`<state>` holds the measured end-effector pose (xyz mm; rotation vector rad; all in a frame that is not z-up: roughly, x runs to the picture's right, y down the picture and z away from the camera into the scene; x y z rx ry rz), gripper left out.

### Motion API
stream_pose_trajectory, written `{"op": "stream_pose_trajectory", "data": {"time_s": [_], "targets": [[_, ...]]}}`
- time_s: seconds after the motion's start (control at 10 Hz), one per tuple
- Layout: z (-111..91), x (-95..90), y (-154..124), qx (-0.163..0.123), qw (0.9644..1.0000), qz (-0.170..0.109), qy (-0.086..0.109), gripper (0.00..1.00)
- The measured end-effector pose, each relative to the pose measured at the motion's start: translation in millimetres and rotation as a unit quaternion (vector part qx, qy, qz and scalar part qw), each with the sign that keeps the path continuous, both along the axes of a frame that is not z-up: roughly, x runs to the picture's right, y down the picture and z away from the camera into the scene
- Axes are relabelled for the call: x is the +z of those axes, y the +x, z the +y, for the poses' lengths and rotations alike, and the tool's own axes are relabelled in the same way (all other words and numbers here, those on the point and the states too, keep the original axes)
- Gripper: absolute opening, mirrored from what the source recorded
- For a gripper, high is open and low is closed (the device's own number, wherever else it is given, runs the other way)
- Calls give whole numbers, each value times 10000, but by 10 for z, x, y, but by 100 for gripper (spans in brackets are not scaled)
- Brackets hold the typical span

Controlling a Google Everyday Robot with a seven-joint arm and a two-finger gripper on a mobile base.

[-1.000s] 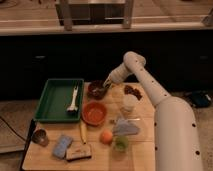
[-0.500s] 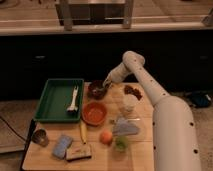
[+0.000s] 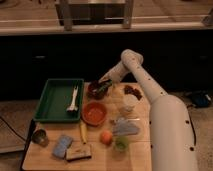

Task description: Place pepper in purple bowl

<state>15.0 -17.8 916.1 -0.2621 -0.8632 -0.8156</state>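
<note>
Hardly anything is being shifted since a second ago: the gripper (image 3: 104, 84) is being kept low over the purple bowl (image 3: 92, 91), where the pepper (image 3: 102, 88) is being lowered. Whether it is being gripped cannot be told; release, then lifting clear, is being called for.

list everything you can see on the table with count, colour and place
tray: one, green, table's left rear
utensil: one, white, in the tray
purple bowl: one, dark purplish-brown, right of the tray
pepper: one, dark green, at the purple bowl by the gripper
orange bowl: one, orange-red, in front of the purple bowl
banana: one, yellow, front of the orange bowl
fruit: one, orange, near the front
cup: one, green, right of the fruit
sponge: one, blue, front left
can: one, metallic, front left edge
table: one, light wood
arm: one, white, right side
gripper: one, over the purple bowl
</note>
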Motion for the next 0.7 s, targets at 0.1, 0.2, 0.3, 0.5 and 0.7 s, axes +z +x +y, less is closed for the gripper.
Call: {"op": "stream_pose_trajectory", "data": {"time_s": [0.1,0.2,0.3,0.5,0.7], "targets": [[-10,0,-18,-14,10000,-8,2,80],[-4,7,-21,-24,10000,-13,-10,80],[-5,5,-10,-26,10000,-12,-17,80],[-2,12,-5,-27,10000,-16,-26,80],[-3,15,-7,-26,10000,-26,-25,80]]}}
